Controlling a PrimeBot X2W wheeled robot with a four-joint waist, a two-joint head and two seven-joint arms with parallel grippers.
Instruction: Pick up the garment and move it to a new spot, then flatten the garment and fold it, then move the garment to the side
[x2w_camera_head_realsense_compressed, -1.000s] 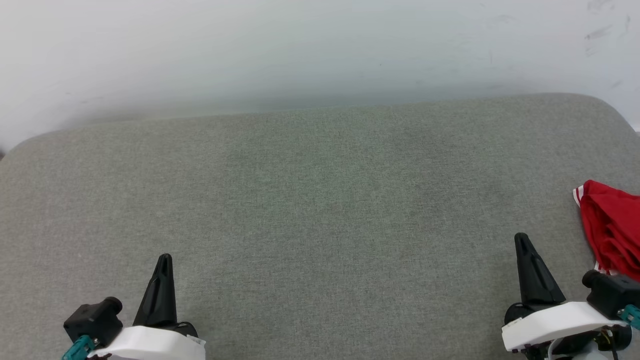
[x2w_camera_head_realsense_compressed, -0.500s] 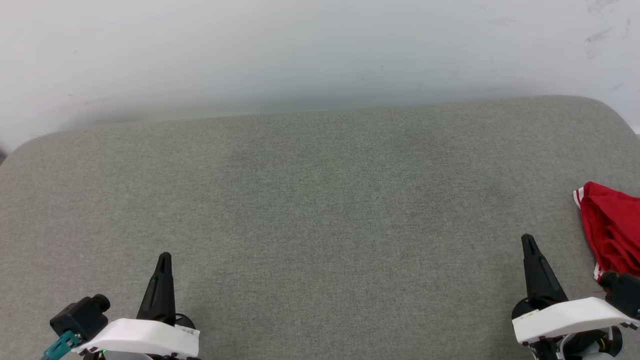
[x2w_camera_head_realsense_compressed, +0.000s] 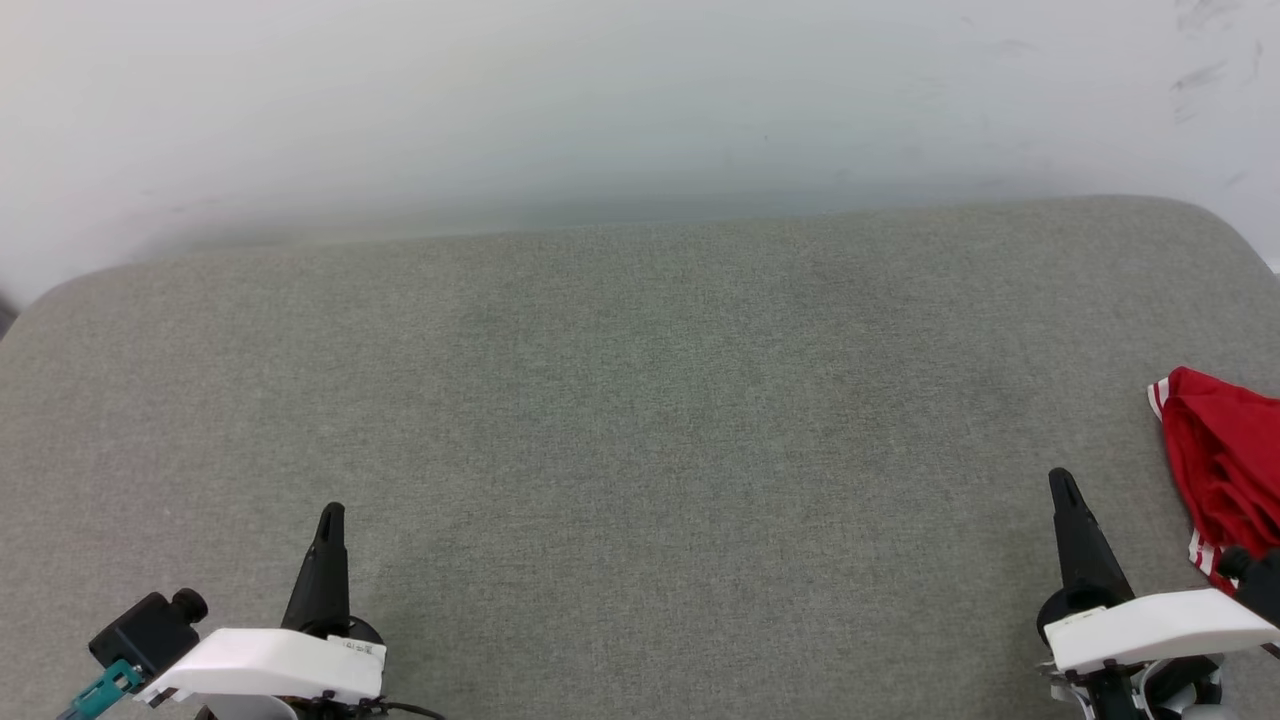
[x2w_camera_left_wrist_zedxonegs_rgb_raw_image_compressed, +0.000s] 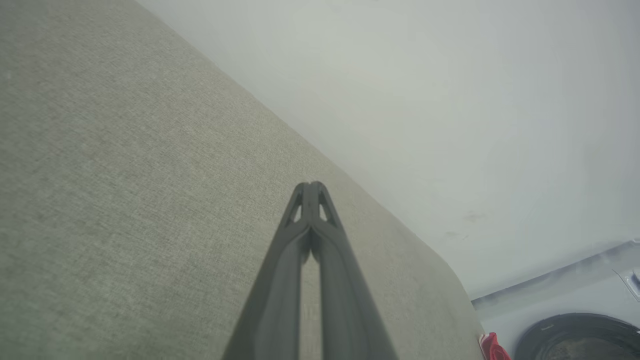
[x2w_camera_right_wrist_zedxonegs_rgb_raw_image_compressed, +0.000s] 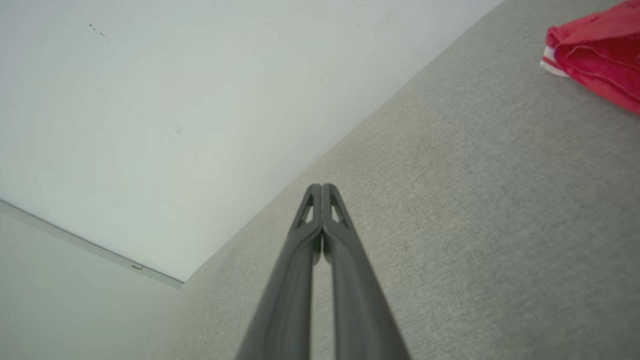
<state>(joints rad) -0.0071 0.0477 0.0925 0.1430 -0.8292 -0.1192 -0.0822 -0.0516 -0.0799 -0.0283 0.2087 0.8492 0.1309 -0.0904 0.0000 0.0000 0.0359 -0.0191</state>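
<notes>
Left gripper (x2w_camera_left_wrist_zedxonegs_rgb_raw_image_compressed: 311, 187): both dark fingers are pressed together at the tips, with nothing between them. The tips are raised over the grey fabric surface (x2w_camera_head_realsense_compressed: 640, 400) without touching it. Right gripper (x2w_camera_right_wrist_zedxonegs_rgb_raw_image_compressed: 321, 189): its fingers are likewise closed against each other and hold nothing, poised above the same surface.

The garment (x2w_camera_head_realsense_compressed: 1215, 450) lies crumpled at the right edge of the surface, beside the right gripper and apart from it. It is red cloth with red-and-white striped trim at its near and far corners. In the left wrist view only a small red corner of it appears, at the far end of the surface.

A pale wall (x2w_camera_head_realsense_compressed: 600, 100) rises behind the surface, and nothing lies between either gripper and the garment. A dark round rim (x2w_camera_left_wrist_zedxonegs_rgb_raw_image_compressed: 575, 335) sits on the floor beyond the surface in the left wrist view.

A small label (x2w_camera_head_realsense_compressed: 355, 648) on the left arm's white cover is too small to read. No print can be seen on the garment.
</notes>
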